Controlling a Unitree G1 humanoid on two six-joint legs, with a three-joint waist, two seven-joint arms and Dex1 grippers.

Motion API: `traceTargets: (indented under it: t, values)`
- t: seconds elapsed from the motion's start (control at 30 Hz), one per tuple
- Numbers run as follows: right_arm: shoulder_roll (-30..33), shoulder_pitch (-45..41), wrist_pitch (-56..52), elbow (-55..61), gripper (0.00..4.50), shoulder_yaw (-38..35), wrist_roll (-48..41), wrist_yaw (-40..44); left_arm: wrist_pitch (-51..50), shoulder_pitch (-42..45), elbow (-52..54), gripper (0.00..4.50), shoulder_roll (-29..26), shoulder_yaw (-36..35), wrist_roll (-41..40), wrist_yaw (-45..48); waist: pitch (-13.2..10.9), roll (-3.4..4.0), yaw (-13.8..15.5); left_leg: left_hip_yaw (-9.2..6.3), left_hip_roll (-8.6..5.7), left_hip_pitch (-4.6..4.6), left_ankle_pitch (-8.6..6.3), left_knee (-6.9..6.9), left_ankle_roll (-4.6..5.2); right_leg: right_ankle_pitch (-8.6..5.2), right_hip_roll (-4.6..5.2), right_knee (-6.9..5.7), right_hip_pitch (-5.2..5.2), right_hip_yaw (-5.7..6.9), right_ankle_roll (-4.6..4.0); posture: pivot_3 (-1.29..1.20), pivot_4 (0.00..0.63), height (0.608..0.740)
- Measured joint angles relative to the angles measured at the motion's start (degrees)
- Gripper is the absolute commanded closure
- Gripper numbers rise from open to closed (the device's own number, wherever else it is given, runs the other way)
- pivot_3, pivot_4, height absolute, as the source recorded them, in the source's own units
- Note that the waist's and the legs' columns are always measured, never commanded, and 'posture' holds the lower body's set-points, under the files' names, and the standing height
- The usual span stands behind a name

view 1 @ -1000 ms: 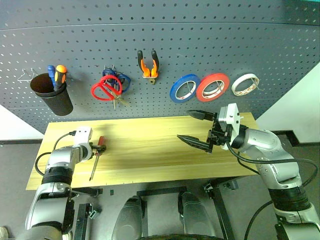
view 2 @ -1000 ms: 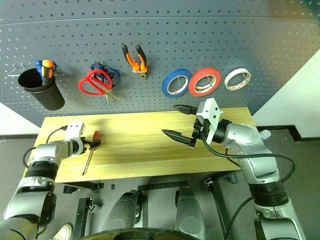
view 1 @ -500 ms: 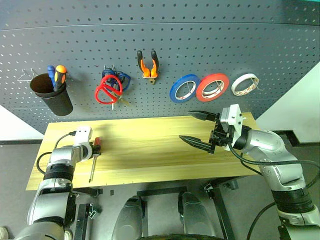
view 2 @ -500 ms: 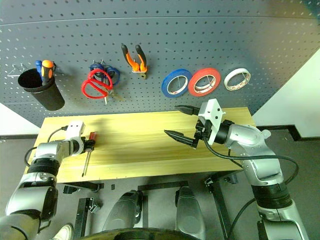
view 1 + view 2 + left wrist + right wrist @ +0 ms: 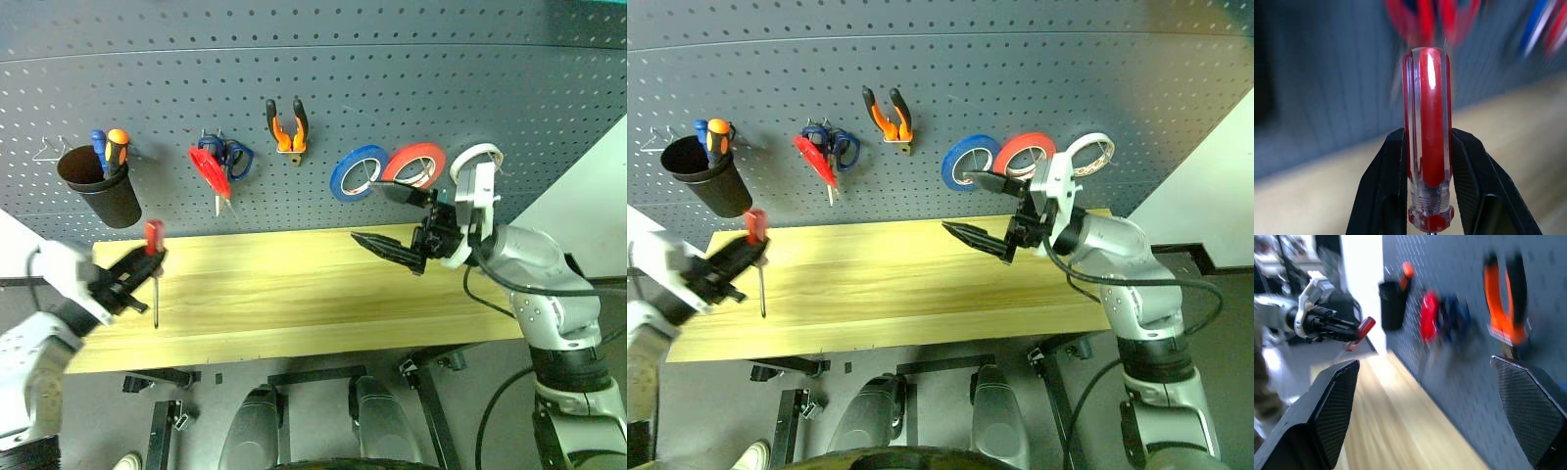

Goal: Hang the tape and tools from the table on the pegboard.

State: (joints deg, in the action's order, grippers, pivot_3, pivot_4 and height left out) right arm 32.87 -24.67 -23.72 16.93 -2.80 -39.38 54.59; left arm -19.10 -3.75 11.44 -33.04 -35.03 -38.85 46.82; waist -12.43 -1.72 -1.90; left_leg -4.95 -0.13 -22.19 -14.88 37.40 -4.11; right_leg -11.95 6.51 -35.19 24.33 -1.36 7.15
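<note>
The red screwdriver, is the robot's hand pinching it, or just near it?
Touching. In the left wrist view the left gripper has both black fingers pressed against the sides of the red screwdriver handle, with no gap.

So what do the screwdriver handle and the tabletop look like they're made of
The screwdriver handle, held in the left gripper, looks like glossy translucent plastic: red stripes between clear ribs, with a bright highlight. The table looks like light wood or a wood-look laminate: yellowish with lengthwise grain and a dull sheen.
</note>
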Motion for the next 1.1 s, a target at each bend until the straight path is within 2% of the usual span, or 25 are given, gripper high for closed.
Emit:
traceTargets:
  t: [0.07,0.17,0.3,0.4,0.5,0.7,0.83,1.1]
  values:
    - [0.0,-1.4,-1.0,0.0,0.00,0.0,-1.1,0.6,0.2,2.7,0.4,3.60,-0.1,-4.1,-4.3,-1.1,0.1,-0.04,0.2,0.01,-0.01,0.00,0.00,0.02,0.00,0.00,0.00,0.03,-0.03,0.00,0.02,-0.01,0.123,0.729]
    - [-0.3,-2.7,-1.4,-0.7,0.00,0.2,-1.5,1.2,0.4,8.1,0.6,3.60,-1.1,-6.7,-7.6,-4.3,0.1,-0.08,0.7,0.01,-0.01,0.00,0.00,0.01,0.00,0.07,-0.01,0.03,-0.03,0.00,0.14,0.00,0.119,0.729]
    - [-0.5,-4.2,-1.4,-1.9,0.00,1.1,-1.2,1.8,1.8,16.9,-1.1,3.60,-5.7,-9.0,-9.5,-7.5,0.2,-0.19,0.9,0.01,-0.01,0.00,0.00,-0.01,0.00,0.13,-0.03,0.02,-0.02,0.01,0.24,0.00,0.115,0.729]
    - [-0.8,-4.5,-1.3,-3.3,0.00,2.1,0.4,1.8,5.3,25.8,-6.3,3.60,-10.2,-8.5,-6.5,-9.2,0.2,-0.21,0.9,0.02,-0.01,0.00,0.00,-0.02,0.00,0.13,-0.04,0.04,-0.02,0.01,0.25,0.00,0.111,0.729]
    - [-1.4,-4.4,-1.0,-3.8,0.00,2.3,1.0,1.7,9.3,32.9,-10.4,3.60,-12.0,-6.4,-3.4,-10.1,0.2,-0.20,1.0,0.05,-0.01,-0.01,0.00,-0.05,0.00,0.14,-0.04,0.06,-0.02,0.01,0.26,-0.01,0.109,0.729]
    - [-1.6,-3.6,-0.8,-3.7,0.00,2.0,1.6,0.9,16.5,38.1,-20.8,3.60,-12.1,0.2,4.0,-8.4,0.3,-0.22,0.7,0.05,-0.01,0.00,0.00,-0.09,0.00,0.14,-0.04,0.06,0.01,0.01,0.28,-0.03,0.103,0.729]
    - [-1.6,-2.6,-0.8,-3.6,0.00,1.8,2.2,0.3,20.2,40.4,-26.5,3.60,-11.3,2.7,6.1,-6.7,0.3,-0.24,0.7,0.05,-0.01,-0.01,0.00,-0.09,0.00,0.15,-0.04,0.05,0.02,0.01,0.30,-0.03,0.102,0.729]
    - [-1.0,-1.3,-0.8,-3.0,0.00,1.5,2.6,-0.3,23.8,40.7,-33.3,0.92,-8.7,5.1,7.5,-3.3,0.3,-0.29,0.6,0.06,-0.01,-0.01,0.01,-0.07,0.00,0.17,-0.04,0.05,0.02,0.01,0.32,-0.05,0.100,0.729]
